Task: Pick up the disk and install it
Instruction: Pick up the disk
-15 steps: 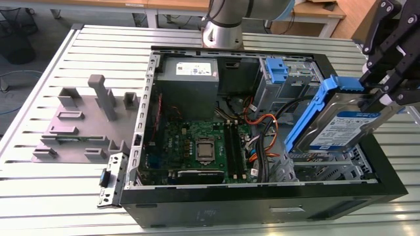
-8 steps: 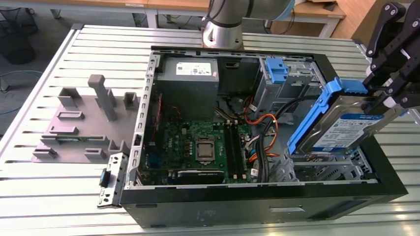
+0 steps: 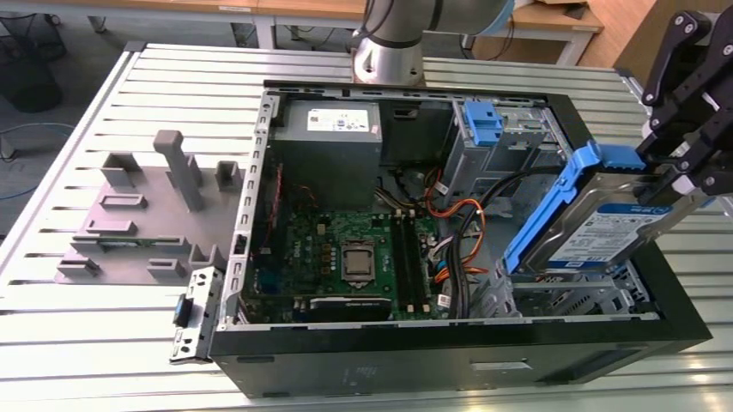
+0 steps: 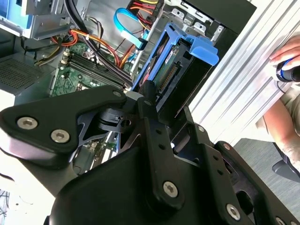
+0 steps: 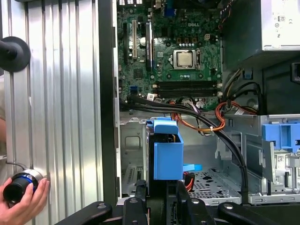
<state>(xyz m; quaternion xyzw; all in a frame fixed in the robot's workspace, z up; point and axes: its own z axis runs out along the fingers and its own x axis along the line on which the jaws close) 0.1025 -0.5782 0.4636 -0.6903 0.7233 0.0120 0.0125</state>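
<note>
The disk is a silver drive with a white-and-blue label in a bright blue carrier. It hangs tilted over the drive bay, at the exterior view's right end of the open computer case. My gripper is shut on the disk's upper end, beside the blue handle. In the second wrist view the black fingers clamp the disk edge-on. In the first wrist view the disk stands straight out from the gripper, above the perforated bay floor.
Inside the case lie the motherboard, a grey power supply, an upright blue latch and loose orange and black cables. A grey fixture sits at the exterior view's left. A person's hand holds a small black-and-blue object beside the case.
</note>
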